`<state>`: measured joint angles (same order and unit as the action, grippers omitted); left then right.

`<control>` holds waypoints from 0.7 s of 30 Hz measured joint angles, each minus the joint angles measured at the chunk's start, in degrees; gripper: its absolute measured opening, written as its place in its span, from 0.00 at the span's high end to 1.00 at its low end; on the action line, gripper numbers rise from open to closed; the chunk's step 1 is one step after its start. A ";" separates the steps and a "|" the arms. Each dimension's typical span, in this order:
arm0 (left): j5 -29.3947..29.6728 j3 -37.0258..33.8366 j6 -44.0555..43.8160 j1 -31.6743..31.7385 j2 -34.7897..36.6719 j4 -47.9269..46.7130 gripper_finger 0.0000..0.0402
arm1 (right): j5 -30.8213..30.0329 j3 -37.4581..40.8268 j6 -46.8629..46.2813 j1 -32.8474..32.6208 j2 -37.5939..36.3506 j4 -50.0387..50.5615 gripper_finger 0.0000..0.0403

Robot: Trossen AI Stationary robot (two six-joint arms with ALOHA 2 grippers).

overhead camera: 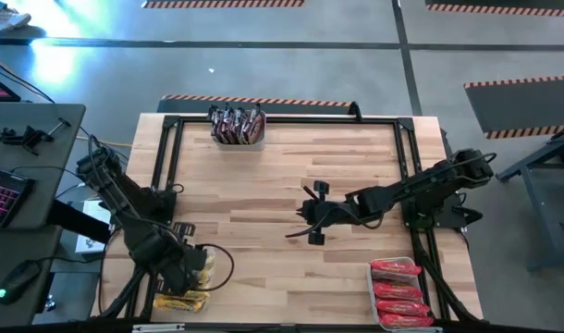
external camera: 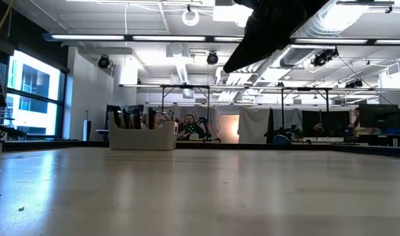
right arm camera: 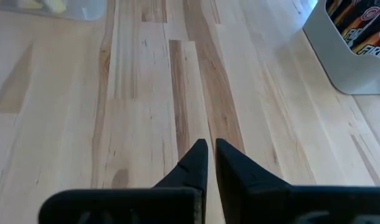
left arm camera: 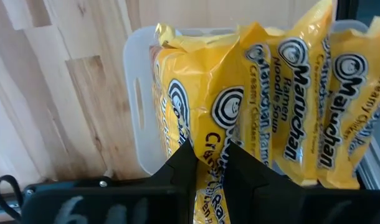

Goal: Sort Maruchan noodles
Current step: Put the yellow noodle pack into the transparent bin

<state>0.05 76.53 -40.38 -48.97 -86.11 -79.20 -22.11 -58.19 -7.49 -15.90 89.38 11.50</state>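
Observation:
My left gripper points down over a clear bin at the table's near left corner and is shut on a yellow Maruchan packet. Several more yellow packets stand on edge in that bin. In the high view this gripper is right above the bin. My right gripper hangs shut and holds nothing, slanting down over bare wood at mid-table. My left gripper pinches the yellow packet between its two fingers from above, on the packet's upper part. The packet hangs down past the fingers into the bin among the other yellow packets. Whether its lower end rests on the bin floor is hidden.
A bin of dark packets stands at the far edge and also shows in the low view. A bin of red packets sits at the near right corner. A dark frame runs around the table.

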 joint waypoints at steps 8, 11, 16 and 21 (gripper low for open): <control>-1.22 -5.11 1.49 0.04 -0.02 3.95 0.90 | 0.00 0.00 0.01 0.02 0.00 -0.17 0.97; -1.24 -6.70 2.05 0.20 -0.09 4.43 0.90 | 0.00 0.00 0.02 0.02 0.00 -0.18 0.97; -1.20 -6.99 -0.29 0.53 -0.09 4.46 0.89 | 0.00 0.00 0.02 0.02 0.00 -0.18 0.97; -1.48 -6.85 -4.58 1.01 -0.07 4.42 0.83 | 0.28 0.00 0.02 0.02 -0.01 -1.06 0.97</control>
<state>-1.43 69.68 -44.96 -47.97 -86.17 -74.78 -21.83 -58.19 -7.46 -15.88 89.37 10.44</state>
